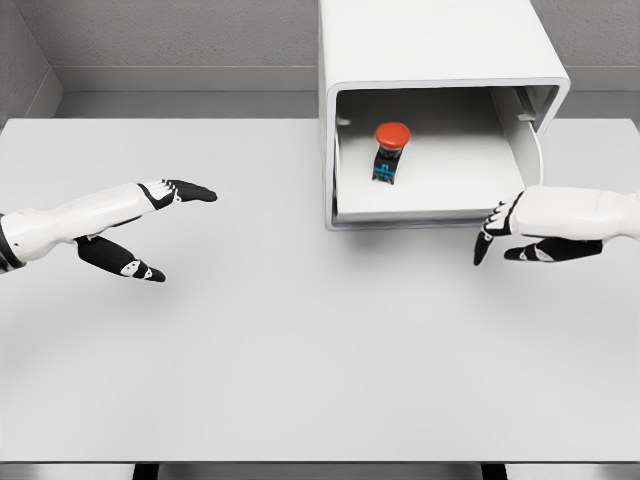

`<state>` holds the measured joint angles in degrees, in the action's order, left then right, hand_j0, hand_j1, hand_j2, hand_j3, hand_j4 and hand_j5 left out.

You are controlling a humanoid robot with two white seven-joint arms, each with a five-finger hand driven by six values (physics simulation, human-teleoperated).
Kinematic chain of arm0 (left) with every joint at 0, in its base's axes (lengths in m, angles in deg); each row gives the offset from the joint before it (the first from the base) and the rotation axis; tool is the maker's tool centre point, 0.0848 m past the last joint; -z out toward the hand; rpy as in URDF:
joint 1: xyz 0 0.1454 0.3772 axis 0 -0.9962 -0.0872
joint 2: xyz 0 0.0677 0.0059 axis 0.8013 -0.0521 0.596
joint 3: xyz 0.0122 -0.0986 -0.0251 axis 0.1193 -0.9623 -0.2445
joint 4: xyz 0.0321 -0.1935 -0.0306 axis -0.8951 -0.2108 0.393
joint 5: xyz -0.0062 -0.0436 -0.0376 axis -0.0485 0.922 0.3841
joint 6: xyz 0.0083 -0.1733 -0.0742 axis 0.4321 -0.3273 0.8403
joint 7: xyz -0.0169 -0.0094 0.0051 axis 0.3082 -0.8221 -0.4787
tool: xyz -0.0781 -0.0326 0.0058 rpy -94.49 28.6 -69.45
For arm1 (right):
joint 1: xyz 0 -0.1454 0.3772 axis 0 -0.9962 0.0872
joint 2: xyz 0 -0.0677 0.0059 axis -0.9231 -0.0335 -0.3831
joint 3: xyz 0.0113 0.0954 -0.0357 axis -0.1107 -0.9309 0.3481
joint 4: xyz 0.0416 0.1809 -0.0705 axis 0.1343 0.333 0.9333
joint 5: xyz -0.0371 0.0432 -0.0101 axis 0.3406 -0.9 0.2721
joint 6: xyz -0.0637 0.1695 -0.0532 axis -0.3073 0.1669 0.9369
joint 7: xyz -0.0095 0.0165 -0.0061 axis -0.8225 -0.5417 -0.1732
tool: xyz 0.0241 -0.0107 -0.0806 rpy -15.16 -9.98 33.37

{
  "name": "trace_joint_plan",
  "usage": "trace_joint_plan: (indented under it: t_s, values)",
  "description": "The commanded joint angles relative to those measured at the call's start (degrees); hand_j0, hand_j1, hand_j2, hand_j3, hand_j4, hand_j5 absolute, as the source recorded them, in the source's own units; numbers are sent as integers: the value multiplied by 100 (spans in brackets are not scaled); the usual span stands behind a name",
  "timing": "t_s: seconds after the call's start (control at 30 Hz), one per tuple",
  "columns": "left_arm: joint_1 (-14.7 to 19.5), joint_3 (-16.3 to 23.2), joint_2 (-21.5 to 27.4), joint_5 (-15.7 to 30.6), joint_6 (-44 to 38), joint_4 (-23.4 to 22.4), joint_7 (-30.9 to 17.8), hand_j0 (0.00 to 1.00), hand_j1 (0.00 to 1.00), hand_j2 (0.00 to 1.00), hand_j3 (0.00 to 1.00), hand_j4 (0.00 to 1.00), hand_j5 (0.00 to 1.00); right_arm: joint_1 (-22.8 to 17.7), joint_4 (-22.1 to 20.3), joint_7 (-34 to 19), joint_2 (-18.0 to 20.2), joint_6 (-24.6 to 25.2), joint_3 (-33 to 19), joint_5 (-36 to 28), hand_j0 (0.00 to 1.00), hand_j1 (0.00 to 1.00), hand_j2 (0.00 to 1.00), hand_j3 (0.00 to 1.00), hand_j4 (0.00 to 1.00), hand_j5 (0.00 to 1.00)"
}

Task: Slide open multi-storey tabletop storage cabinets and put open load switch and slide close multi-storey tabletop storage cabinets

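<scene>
- Drawer (430,205) of cabinet (440,50) pulled open, load switch (389,150) lying inside.
- Right hand (515,235) beside drawer front, fingers loosely spread, empty.
- Left hand (150,225) well away, open, empty.
- Remaining, I judge: sliding drawer closed.

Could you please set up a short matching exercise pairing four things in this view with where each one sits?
Things:
1. load switch
2. left hand
3. right hand
4. cabinet

Places:
A. over the table at the left, far from the cabinet
B. at the table's far edge, right of centre
C. lying inside the pulled-out drawer
D. just off the drawer's front right corner

Pairs: 1-C, 2-A, 3-D, 4-B
</scene>
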<state>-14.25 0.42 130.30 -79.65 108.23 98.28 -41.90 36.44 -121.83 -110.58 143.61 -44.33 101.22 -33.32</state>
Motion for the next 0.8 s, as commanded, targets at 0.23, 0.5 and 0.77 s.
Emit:
trace_joint_plan:
  t_s: [0.23,0.5,0.77]
  values:
    - [0,-2,6,47,-14,11,2,100,100,100,100,100,100,44,66,1,-125,11,-7,-65,56,56,56,56,56,56]
    - [0,-2,6,38,-14,2,2,100,100,100,100,100,100,53,163,1,-265,11,-7,-65,56,56,56,56,56,56]
    - [0,-2,6,47,-14,2,2,100,100,100,100,100,100,106,312,-8,-371,11,-7,-65,56,56,56,56,56,56]
